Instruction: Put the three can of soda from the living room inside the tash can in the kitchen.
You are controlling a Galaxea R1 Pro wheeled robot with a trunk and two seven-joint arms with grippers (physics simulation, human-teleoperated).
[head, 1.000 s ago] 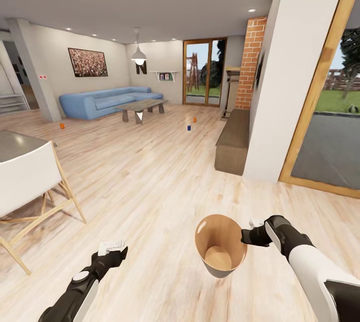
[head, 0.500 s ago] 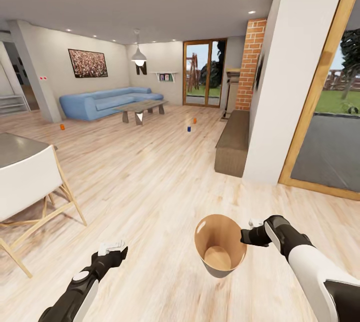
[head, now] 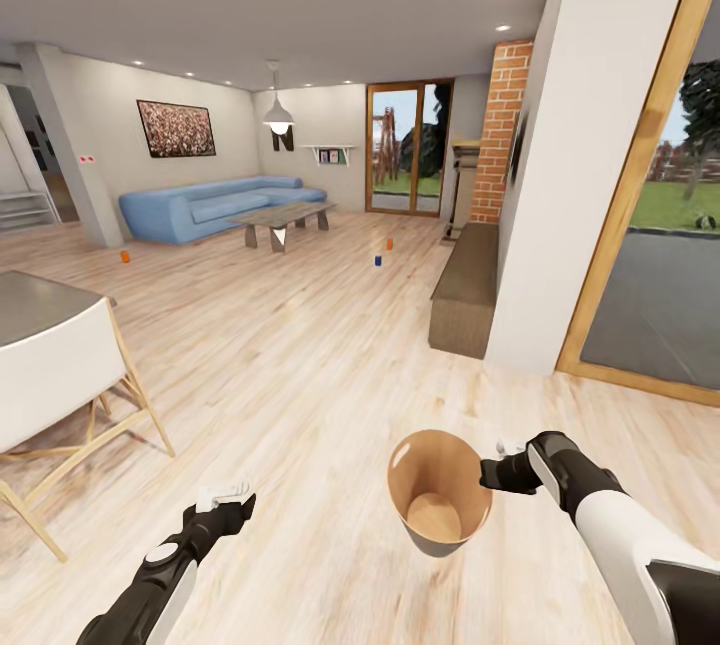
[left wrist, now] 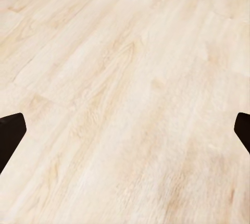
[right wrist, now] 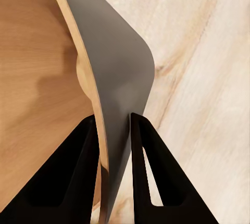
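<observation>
Far ahead on the living room's light wood floor stand three soda cans: an orange can (head: 124, 255) left of the blue sofa (head: 215, 205), a dark blue can (head: 378, 260) and another orange can (head: 388, 243) right of the coffee table (head: 283, 218). My right gripper (head: 492, 471) is shut on the rim of the trash can (head: 438, 497), which it holds above the floor, brown inside showing and empty. In the right wrist view its fingers (right wrist: 78, 161) pinch the can's grey wall (right wrist: 117, 78). My left gripper (head: 222, 496) is open and holds nothing; its fingertips (left wrist: 10, 135) stand wide apart over bare floor.
A white chair (head: 60, 390) and a grey table (head: 30, 300) stand at the near left. A low brown bench (head: 468, 290), a white pillar (head: 590, 145) and a glass door (head: 670, 265) are on the right. A brick fireplace (head: 505, 125) rises behind.
The whole head view has shifted slightly, so the camera has moved a little. Both arms and the trash can keep the same pose.
</observation>
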